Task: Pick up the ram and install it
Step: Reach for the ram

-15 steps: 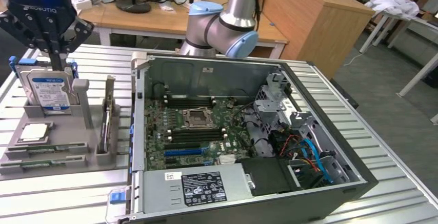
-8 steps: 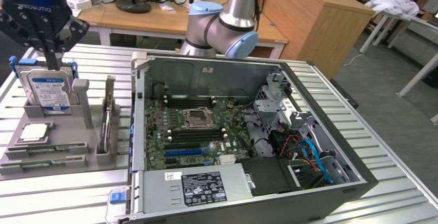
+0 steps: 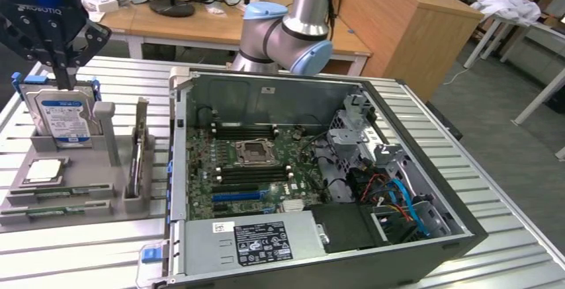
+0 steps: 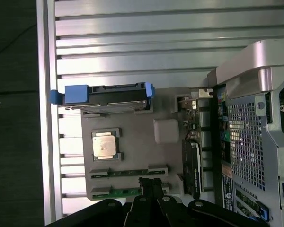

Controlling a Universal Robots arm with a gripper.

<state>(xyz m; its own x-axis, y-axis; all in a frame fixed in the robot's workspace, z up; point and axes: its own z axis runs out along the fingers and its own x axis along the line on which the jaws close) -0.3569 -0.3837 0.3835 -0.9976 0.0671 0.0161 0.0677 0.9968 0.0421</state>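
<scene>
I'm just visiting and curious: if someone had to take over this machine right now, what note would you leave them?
Gripper: shut, holding nothing, hanging above the grey holder beside the open computer case.
Ram: sitting in the holder, untouched.
Done: nothing that shows.
Left: pick up the ram and seat it on the motherboard.

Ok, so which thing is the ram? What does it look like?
Find the big open computer case; the grey tray sits beside it on the exterior view's left. Along the tray's near edge sits the ram, a long thin green stick standing on its long edge, unlike the square silver chip and the tall hard drive behind it.
</scene>
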